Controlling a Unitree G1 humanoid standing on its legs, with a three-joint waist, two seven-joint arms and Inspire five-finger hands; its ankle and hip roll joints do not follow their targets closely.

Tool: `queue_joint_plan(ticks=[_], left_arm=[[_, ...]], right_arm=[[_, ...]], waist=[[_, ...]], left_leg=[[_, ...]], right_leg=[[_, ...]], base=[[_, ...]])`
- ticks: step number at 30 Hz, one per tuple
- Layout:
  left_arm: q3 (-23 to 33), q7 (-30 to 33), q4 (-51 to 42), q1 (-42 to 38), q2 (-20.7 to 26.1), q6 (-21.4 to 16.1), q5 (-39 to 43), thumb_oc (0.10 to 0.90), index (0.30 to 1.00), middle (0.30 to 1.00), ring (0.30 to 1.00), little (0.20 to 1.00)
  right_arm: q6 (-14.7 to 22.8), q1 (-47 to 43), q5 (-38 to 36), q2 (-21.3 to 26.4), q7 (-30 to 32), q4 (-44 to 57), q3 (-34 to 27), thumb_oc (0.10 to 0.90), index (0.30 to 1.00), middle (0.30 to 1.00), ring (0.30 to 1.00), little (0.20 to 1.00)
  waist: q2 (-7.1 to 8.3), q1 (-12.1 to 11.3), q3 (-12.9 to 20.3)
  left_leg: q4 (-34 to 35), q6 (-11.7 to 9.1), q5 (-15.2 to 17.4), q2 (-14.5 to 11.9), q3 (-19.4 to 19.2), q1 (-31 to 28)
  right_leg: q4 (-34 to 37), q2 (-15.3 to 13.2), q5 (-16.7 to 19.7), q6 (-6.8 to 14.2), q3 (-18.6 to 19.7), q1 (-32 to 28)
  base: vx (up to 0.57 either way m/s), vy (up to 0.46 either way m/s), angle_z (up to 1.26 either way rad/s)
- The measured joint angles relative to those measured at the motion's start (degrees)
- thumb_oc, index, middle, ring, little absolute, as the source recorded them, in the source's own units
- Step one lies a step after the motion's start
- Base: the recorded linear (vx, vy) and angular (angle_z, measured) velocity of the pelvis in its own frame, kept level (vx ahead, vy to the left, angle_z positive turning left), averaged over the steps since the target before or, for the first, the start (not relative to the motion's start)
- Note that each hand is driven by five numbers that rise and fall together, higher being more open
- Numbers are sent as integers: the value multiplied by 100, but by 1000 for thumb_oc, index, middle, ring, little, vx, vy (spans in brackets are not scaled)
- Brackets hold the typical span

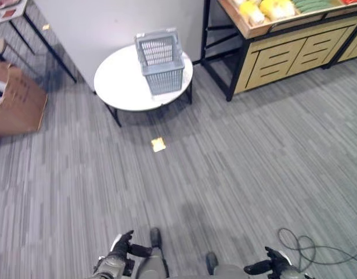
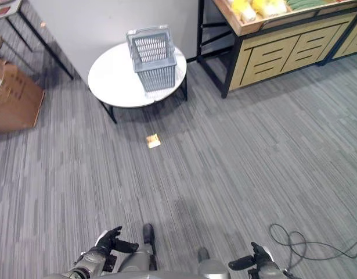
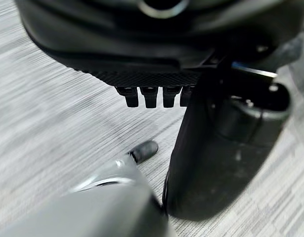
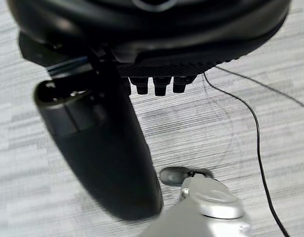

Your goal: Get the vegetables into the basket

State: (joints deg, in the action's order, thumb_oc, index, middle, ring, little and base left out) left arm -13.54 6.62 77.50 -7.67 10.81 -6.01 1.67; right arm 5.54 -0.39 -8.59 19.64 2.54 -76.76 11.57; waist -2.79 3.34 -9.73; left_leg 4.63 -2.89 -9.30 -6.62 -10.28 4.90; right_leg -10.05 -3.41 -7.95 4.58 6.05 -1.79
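- While the robot stands well back on the grey carpet floor (image 1: 253,174), the wooden produce shelf (image 1: 282,49) at the far right is the biggest thing in play; it carries the vegetables (image 1: 265,10), yellow pieces at its near corner and green ones further along.
- Since the round white table (image 1: 123,87) sits just left of the shelf, with the grey plastic basket (image 1: 159,61) upright near its far right edge, the carry from shelf to basket looks short.
- Judging by its slatted walls, the basket is light and fairly stiff; it may slide on the smooth tabletop if nudged, so produce is better lowered in than dropped.
- From this far off the yellow vegetables look rounded and possibly wrapped or glossy, so likely firm but slippery; a grasp around the widest part of the body, thumb opposite fingers, seems safest.
- Green ones appear long and slim; taking them at mid-length should stop them tipping, though their exact kind cannot be told.
- Lying on the carpet between robot and table is a small yellow scrap (image 1: 158,144), which is no part of the job.
- Down at the near edge, the left hand (image 1: 121,244) and right hand (image 1: 271,264) both hang loose, fingers relaxed and grasping nothing.
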Motion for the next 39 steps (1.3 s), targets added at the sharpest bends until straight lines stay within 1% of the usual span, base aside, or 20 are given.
queue_joint_plan(ticks=[2, 3, 4, 5, 7, 9, 10, 12, 14, 16, 18, 21, 23, 24, 28, 30, 33, 34, 37, 39], left_arm=[[-45, 25, 48, 15, 113, 23, -52, 900, 1000, 1000, 1000, 1000], [-49, 21, 94, 8, 209, 46, -56, 900, 1000, 1000, 1000, 1000], [-90, 32, 95, -3, 356, 69, -57, 900, 1000, 1000, 1000, 1000], [-160, 39, 95, -11, 422, 78, -56, 900, 1000, 1000, 1000, 1000], [-156, 35, 97, -13, 484, 94, -57, 900, 1000, 1000, 1000, 1000], [-159, 27, 98, -8, 503, 129, -57, 900, 1000, 1000, 1000, 1000], [-189, 17, 83, -9, 497, 130, -55, 900, 1000, 1000, 1000, 1000], [-236, -41, 71, 9, 478, 145, -55, 900, 1000, 1000, 1000, 1000], [-269, -45, 34, 108, 460, 177, -57, 900, 1000, 1000, 1000, 1000], [-266, -40, 94, 96, 459, 202, -65, 900, 1000, 1000, 1000, 1000], [-254, -60, 217, 133, 456, 248, -84, 900, 1000, 1000, 1000, 1000], [-258, -51, 192, 158, 477, 202, -206, 900, 1000, 1000, 1000, 1000], [-249, -59, 192, 283, 437, 205, -238, 900, 1000, 1000, 1000, 1000], [-173, -64, 195, 309, 322, 191, -247, 900, 1000, 1000, 1000, 1000], [-33, -69, 205, 280, 311, 183, -290, 900, 1000, 1000, 1000, 1000], [91, -105, 316, 285, 275, 116, -281, 900, 1000, 1000, 1000, 1000], [226, -161, 358, 240, 285, 119, -209, 900, 1000, 1000, 1000, 1000], [237, -160, 346, 205, 291, 120, -164, 900, 1000, 1000, 1000, 1000], [198, -153, 317, 92, 239, 119, -160, 900, 1000, 1000, 1000, 1000], [244, -154, 302, 8, 314, 120, -77, 900, 1000, 1000, 1000, 1000]], right_arm=[[-81, 4, 42, -163, -25, 2, 50, 900, 1000, 1000, 1000, 1000], [-111, 43, 112, -308, -37, 13, 85, 900, 1000, 1000, 1000, 1000], [-136, 55, 155, -484, -47, 52, 288, 900, 1000, 1000, 1000, 1000], [-153, 31, 205, -500, -46, 90, 385, 900, 1000, 1000, 1000, 1000], [-179, -202, 319, -466, -38, 87, 518, 900, 1000, 1000, 1000, 1000], [-177, -257, 330, -444, -23, 143, 512, 900, 1000, 1000, 1000, 1000], [-184, -313, 332, -368, -21, 160, 512, 900, 1000, 1000, 1000, 1000], [-122, -362, 320, -206, 9, 318, 486, 900, 1000, 1000, 1000, 1000], [-72, -389, 319, -133, -4, 413, 471, 900, 1000, 1000, 1000, 1000], [-93, -544, 320, -127, -4, 369, 472, 900, 1000, 1000, 1000, 1000], [-96, -554, 311, -237, -12, 392, 472, 900, 1000, 1000, 1000, 1000], [-129, -458, 321, -395, -12, 409, 471, 900, 1000, 1000, 1000, 1000], [-145, -365, 321, -340, -12, 404, 469, 900, 1000, 1000, 1000, 1000], [-155, -415, 325, -266, -21, 396, 458, 900, 1000, 1000, 1000, 1000], [-147, -480, 323, -136, -92, 462, 446, 900, 1000, 1000, 1000, 1000], [-117, -575, 323, -79, -125, 561, 418, 900, 1000, 1000, 1000, 1000], [-112, -574, 320, -33, -138, 605, 377, 900, 1000, 1000, 1000, 1000], [-104, -590, 319, -19, -137, 548, 409, 900, 1000, 1000, 1000, 1000], [-66, -584, 317, 91, -105, 200, 442, 900, 1000, 1000, 1000, 1000], [-149, -453, 309, 198, -18, -151, 208, 900, 1000, 1000, 1000, 1000]], waist=[[169, -48, 53], [313, -67, 128], [591, -95, 226], [660, -123, 219], [687, -169, 197], [626, -252, 159], [613, -280, 102], [462, -217, -160], [357, -188, -149], [325, -133, -224], [371, -6, -272], [508, 73, -263], [418, 111, -267], [199, 110, -227], [141, 197, -212], [65, 236, -146], [40, 198, -92], [48, 165, -94], [67, 122, -96], [103, 33, -138]], left_leg=[[-26, 148, 143, 114, -151, -44], [-56, 247, 235, 215, -164, -31], [-100, 384, 331, 462, -228, -29], [-100, 405, 345, 521, -291, -39], [-109, 514, 433, 602, -377, -57], [-114, 646, 529, 641, -355, -166], [-70, 843, 782, 654, -292, -326], [40, 765, 759, 683, -264, -630], [38, 863, 896, 691, -309, -679], [40, 822, 987, 689, -276, -733], [38, 647, 1036, 717, -234, -933], [38, 403, 1339, 710, 0, -1271], [37, 152, 1527, 555, 159, -1547], [-87, 23, 1455, 277, 201, -1563], [-656, -243, 1217, 5, 354, -1551], [-939, -340, 1146, -178, 599, -1417], [-2279, -907, 795, -298, 1020, -758], [-2695, -993, 723, -294, 1081, -547], [-3390, -997, 347, -257, 1118, -258], [-2200, -801, 521, -81, 819, 414]], right_leg=[[-635, -121, -51, 51, 43, 332], [-1033, -217, -133, 115, 82, 553], [-1210, -422, -44, 256, 193, 680], [-1332, -481, -15, 304, 190, 764], [-1708, -513, 175, 518, 169, 964], [-2072, -565, 282, 490, 168, 1093], [-2519, -522, 522, 490, 16, 1230], [-3673, -605, 1054, 447, -142, 1721], [-3232, -609, 589, 465, -193, 2073], [-1643, -575, 469, 428, -496, 2195], [137, -412, 987, 417, -415, 2168], [974, -426, 1666, 372, -403, 2067], [1078, -373, 2214, 279, -511, 1807], [1012, -138, 2089, 48, -653, 1731], [977, 51, 1862, -216, -921, 1320], [894, 152, 1624, -200, -1019, 1277], [919, 250, 1357, -490, -1225, 1064], [894, 237, 1385, -599, -1244, 1018], [882, 239, 1172, -812, -1301, 693], [1370, 218, 969, -912, -1409, 290]], base=[[130, 196, -26], [170, 288, -12], [168, 296, -8], [123, 229, -11], [116, 198, -12], [210, 309, 5], [104, 143, -3], [119, 82, 12], [202, 54, -2], [249, -6, -5], [280, -60, 26], [353, -136, 52], [315, -223, 28], [412, -327, 20], [205, -221, 21], [229, -333, 22], [170, -281, 28], [180, -190, 8], [185, -110, 16], [468, 73, 48]])
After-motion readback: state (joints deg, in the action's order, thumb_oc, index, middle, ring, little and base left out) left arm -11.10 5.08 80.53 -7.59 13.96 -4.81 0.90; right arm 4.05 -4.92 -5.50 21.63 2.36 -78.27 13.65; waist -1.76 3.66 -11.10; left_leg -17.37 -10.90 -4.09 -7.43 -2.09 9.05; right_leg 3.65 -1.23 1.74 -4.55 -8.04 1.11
